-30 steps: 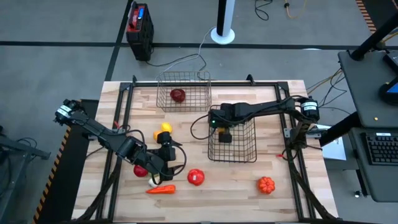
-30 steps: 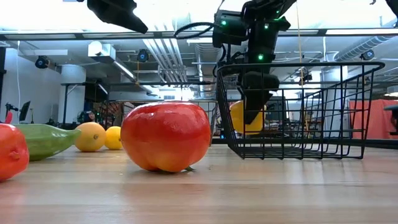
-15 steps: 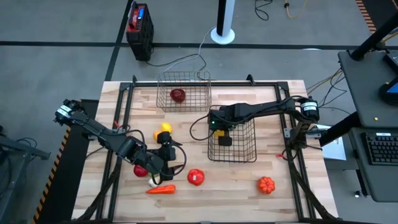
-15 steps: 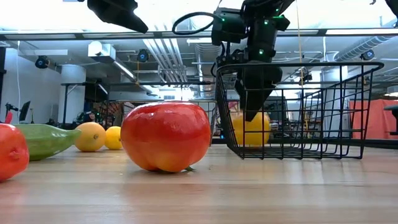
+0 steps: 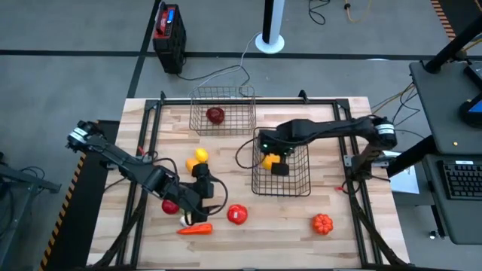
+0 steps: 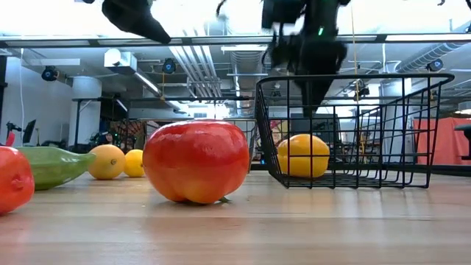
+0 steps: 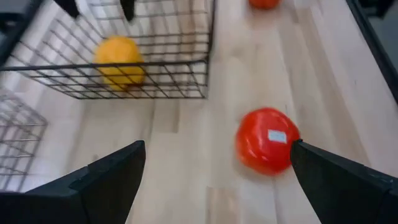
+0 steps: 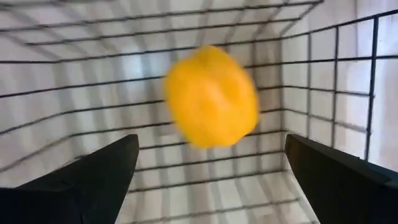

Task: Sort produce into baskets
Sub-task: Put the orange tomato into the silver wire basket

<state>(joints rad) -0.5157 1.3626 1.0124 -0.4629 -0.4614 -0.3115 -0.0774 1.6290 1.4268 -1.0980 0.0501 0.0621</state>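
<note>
Produce from above: a yellow round toy fruit (image 5: 266,159) lies in the near dark wire-mesh basket (image 5: 301,188), right gripper (image 5: 280,168) spread empty above it. Left wrist: left gripper (image 7: 217,171) wide open over a red toy tomato (image 7: 267,140) bearing an unreadable white sticker (image 7: 276,136).

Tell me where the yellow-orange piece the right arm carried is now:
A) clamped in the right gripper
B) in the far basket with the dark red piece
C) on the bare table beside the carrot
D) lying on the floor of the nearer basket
D: the yellow-orange piece rests on the nearer basket floor, with the right gripper open above it.
</note>
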